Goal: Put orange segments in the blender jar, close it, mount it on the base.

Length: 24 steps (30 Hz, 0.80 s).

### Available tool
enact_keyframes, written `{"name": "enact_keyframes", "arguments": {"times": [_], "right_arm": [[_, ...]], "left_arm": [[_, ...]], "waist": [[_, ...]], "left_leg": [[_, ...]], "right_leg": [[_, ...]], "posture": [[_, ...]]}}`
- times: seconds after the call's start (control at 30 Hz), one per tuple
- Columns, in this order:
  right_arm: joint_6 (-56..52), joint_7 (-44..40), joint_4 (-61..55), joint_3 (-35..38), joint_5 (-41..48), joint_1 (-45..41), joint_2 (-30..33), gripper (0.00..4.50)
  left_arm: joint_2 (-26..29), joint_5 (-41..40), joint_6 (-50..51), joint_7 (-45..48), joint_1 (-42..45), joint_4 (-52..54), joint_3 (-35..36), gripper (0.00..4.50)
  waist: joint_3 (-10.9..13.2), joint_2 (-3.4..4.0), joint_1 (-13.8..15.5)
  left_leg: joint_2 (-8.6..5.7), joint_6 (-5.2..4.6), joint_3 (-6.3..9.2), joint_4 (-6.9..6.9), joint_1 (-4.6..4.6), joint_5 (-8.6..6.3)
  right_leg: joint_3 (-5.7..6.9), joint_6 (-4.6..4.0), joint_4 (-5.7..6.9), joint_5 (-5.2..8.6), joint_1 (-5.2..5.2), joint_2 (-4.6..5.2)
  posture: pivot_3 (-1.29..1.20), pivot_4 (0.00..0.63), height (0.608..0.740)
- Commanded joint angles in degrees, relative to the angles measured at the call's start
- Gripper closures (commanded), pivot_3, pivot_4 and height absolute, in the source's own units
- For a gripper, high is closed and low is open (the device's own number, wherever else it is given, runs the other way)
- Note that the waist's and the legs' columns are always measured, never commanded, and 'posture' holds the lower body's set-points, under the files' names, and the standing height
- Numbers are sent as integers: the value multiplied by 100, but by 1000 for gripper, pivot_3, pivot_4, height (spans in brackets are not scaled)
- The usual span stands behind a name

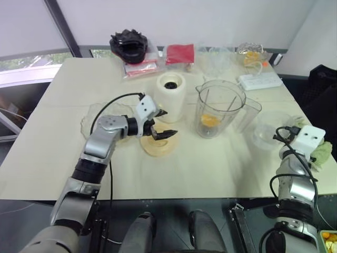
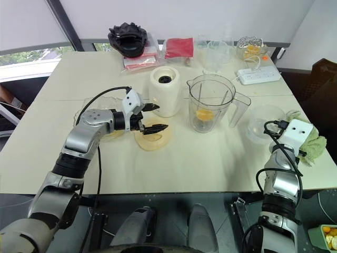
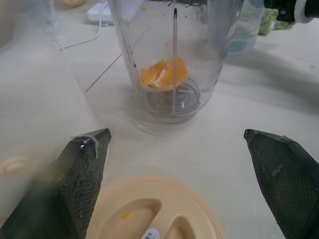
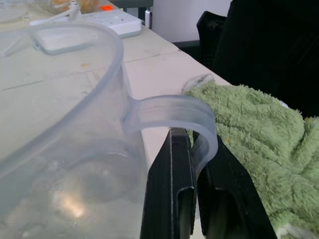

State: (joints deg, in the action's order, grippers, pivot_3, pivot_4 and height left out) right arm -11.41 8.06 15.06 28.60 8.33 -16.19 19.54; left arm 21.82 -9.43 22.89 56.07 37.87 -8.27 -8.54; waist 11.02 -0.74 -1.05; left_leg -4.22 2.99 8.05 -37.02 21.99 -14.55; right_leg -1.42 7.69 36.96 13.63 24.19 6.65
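**A:** Two arms on the table. What was the left one up to?

**B:** Left of centre in the head view, the left gripper [image 1: 164, 123] hovered with its fingers spread wide over the pale-yellow lid [image 1: 158, 144], which lay flat on the table [image 1: 210, 168]. Nothing was between the fingers.

**A:** And the task stuff?

**B:** Just above the gripper stood the base [image 1: 170, 97], cream-white, dark socket facing up. Right beside it, a bit right of centre, the blender jar [image 1: 220, 108] stood upright with no lid on. The orange segments [image 1: 210, 120] sat at the bottom of it, near the blade hub. The wrist view showed them through the clear wall too.

**A:** Right side?

**B:** Lower right, the right gripper [image 4: 192, 199] was at a clear open container [image 1: 269, 129] next to the green towel [image 1: 322, 153]. Its fingers were pinched together on the container's curved tab [image 4: 169, 114].

**A:** Anything behind?

**B:** Along the top edge: a black bowl [image 1: 129, 45], red packet [image 1: 179, 54], white power strip [image 1: 260, 80].
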Motion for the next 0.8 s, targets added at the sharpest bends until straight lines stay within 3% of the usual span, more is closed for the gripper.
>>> {"name": "enact_keyframes", "arguments": {"times": [0.03, 0.5, 0.8], "right_arm": [[69, 91, -185, 91, 67, 127, -33, 4481], [573, 629, -1559, 299, 534, 340, -779, 4481], [149, 744, -2402, 341, 642, 220, -551, 4481]], "left_arm": [[41, -25, -163, -6, 124, 179, -34, 0], [20, -61, -215, -32, 193, 93, -96, 0], [1, -86, -190, 26, 219, 103, -141, 0]], "waist": [[0, 0, -2], [6, 10, -20], [8, 15, -11]], "left_leg": [[0, 0, 0, 1, 0, 0], [1, 0, -1, 4, 1, 0], [1, 0, -1, 5, 3, 0]], "right_leg": [[0, 0, 0, 0, 0, 0], [-2, 0, 0, 0, 7, 0], [-2, 0, 1, 0, 9, 0]], "posture": [[0, 150, 740], [0, 150, 740], [0, 150, 740]]}}
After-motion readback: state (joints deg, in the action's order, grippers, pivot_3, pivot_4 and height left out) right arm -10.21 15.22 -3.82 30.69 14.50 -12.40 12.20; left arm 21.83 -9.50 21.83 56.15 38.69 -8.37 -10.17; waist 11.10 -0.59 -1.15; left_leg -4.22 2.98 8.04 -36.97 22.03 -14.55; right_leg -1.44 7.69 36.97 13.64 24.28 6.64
